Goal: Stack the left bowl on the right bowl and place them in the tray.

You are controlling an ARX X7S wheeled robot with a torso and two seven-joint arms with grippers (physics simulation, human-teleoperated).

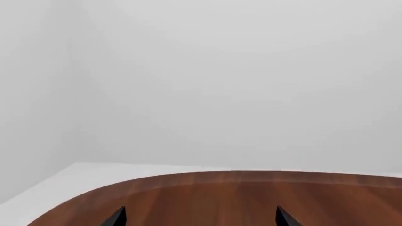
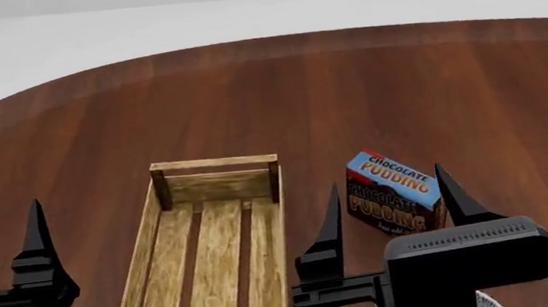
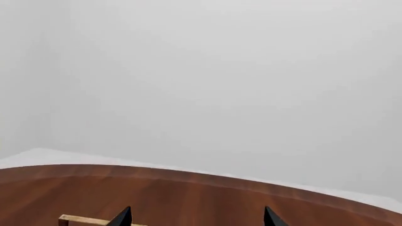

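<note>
Tray [image 2: 217, 240] of pale, weathered wood lies lengthwise on the dark brown worktop [image 2: 279, 93], its far end wall and two darker corner posts facing away from the robot and its slatted bottom bare. Just to its right a chocolate pudding box [image 2: 394, 201] stands tilted on the wood, blue on top and brown on its face, apart from the tray.

At the right, the right tool [image 2: 391, 210] hangs above the worktop with its two black fingertips spread wide, one near the tray's right wall, the other by the pudding box, and nothing between them. Just below its black body a sliver of something pale and round [image 2: 486, 302] peeks out; I can't tell what it is.

At the left edge, the left tool [image 1: 199, 217] shows only one fingertip from the head camera, but its wrist camera shows both tips well apart and empty.
</note>
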